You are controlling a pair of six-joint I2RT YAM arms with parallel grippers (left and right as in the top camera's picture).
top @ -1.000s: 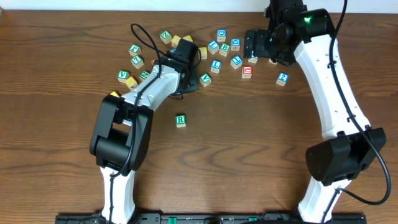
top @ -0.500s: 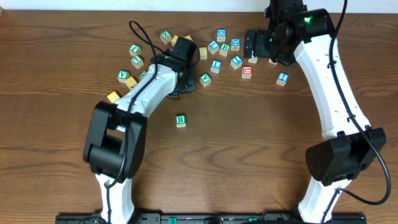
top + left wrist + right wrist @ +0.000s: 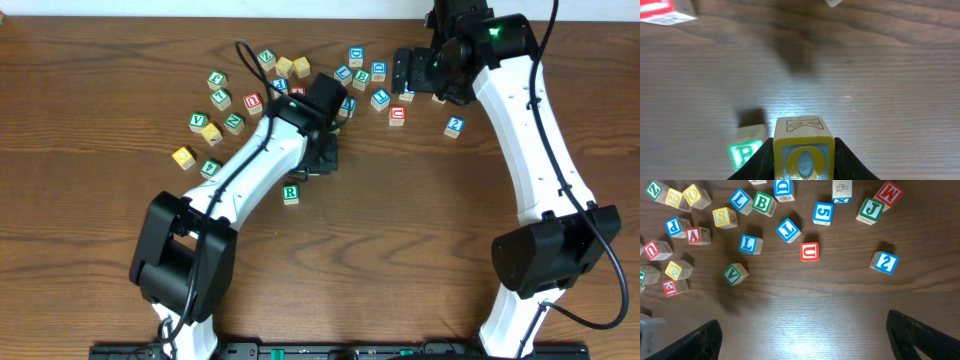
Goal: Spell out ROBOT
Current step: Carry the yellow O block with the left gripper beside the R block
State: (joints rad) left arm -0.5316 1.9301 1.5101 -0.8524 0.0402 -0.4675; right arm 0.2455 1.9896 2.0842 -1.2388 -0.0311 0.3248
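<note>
My left gripper [image 3: 325, 160] is shut on a yellow O block [image 3: 803, 155] and holds it above the table, just right of and behind the green R block [image 3: 290, 193]. The R block lies alone on the wood and also shows in the left wrist view [image 3: 746, 152], left of the held block. In the overhead view the O block is hidden by the gripper. My right gripper [image 3: 405, 70] is open and empty, raised over the back right of the letter block pile [image 3: 350, 85]. A green B block [image 3: 761, 202] lies in that pile.
Loose letter blocks are scattered across the back of the table, from a yellow one [image 3: 183, 156] at the left to a blue 2 block [image 3: 454, 125] at the right. A red U block [image 3: 809, 251] lies below my right gripper.
My left gripper has moved right and toward the front, out of the pile, carrying the O block to beside the R block. The right arm has not moved.
</note>
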